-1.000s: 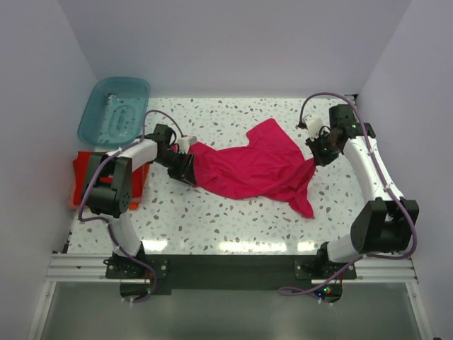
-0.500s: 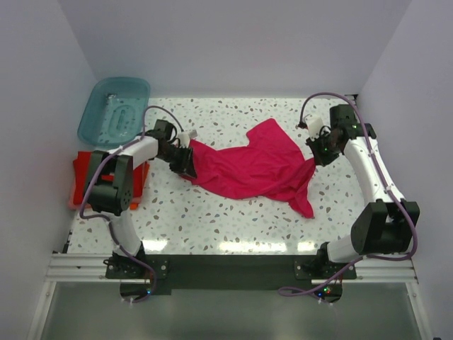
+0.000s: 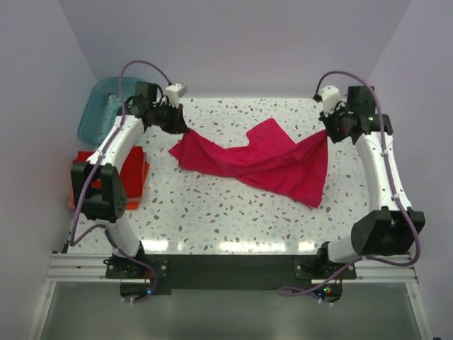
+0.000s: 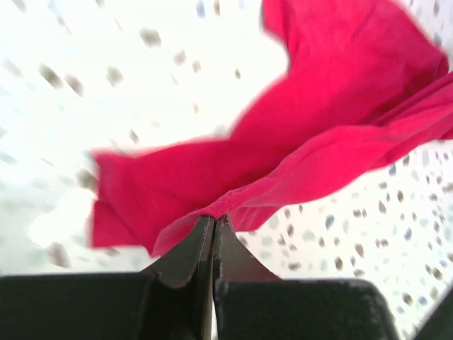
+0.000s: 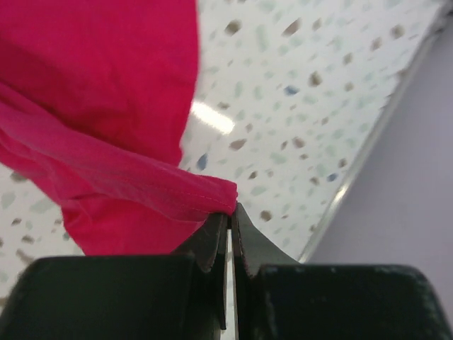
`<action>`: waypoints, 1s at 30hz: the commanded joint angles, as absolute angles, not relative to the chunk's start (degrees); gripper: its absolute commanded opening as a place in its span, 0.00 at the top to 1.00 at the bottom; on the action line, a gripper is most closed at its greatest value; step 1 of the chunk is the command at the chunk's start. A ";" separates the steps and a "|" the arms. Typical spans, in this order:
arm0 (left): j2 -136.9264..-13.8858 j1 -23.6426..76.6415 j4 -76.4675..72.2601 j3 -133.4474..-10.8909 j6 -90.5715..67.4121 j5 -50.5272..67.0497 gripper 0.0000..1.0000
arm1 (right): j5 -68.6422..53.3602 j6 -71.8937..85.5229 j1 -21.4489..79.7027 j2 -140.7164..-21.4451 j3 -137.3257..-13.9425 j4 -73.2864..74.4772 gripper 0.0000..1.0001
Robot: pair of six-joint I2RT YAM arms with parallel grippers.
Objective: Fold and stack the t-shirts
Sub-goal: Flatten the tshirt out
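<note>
Top external: red stack [image 3: 139,172] partly hidden.

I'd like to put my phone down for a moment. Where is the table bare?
The widest bare stretch of the table runs in front, between the pink t-shirt and the near edge. A narrower strip lies between that shirt and the back wall. The left side is crowded: the teal tub and the folded shirts sit there.

Top external: high behind near edge of table [image 3: 212,212], facing down. Wrist views: close behind left gripper [image 4: 213,223] and right gripper [image 5: 230,211], facing tabletop. All share magenta t-shirt [image 3: 262,163].
</note>
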State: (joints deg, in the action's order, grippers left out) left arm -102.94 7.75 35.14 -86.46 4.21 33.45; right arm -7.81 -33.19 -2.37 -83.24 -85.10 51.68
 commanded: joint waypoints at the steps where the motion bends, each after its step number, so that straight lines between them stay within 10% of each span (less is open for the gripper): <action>1: -96.60 6.86 32.87 -96.14 8.87 29.98 1.00 | -5.19 -30.76 -2.90 -82.44 -94.38 40.79 1.00; 19: -62.95 6.15 21.46 -85.34 8.97 18.20 1.00 | 7.90 -27.07 -3.16 -64.34 -104.74 26.02 1.00; 30: -73.46 6.15 15.21 -91.66 7.73 19.60 1.00 | 6.33 -28.12 -3.16 -74.87 -109.25 17.24 1.00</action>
State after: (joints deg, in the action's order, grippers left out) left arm -67.46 6.74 17.96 -90.56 8.47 20.47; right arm 6.44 -27.18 -2.76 -68.62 -111.81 22.79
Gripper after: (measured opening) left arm 0.019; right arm 0.015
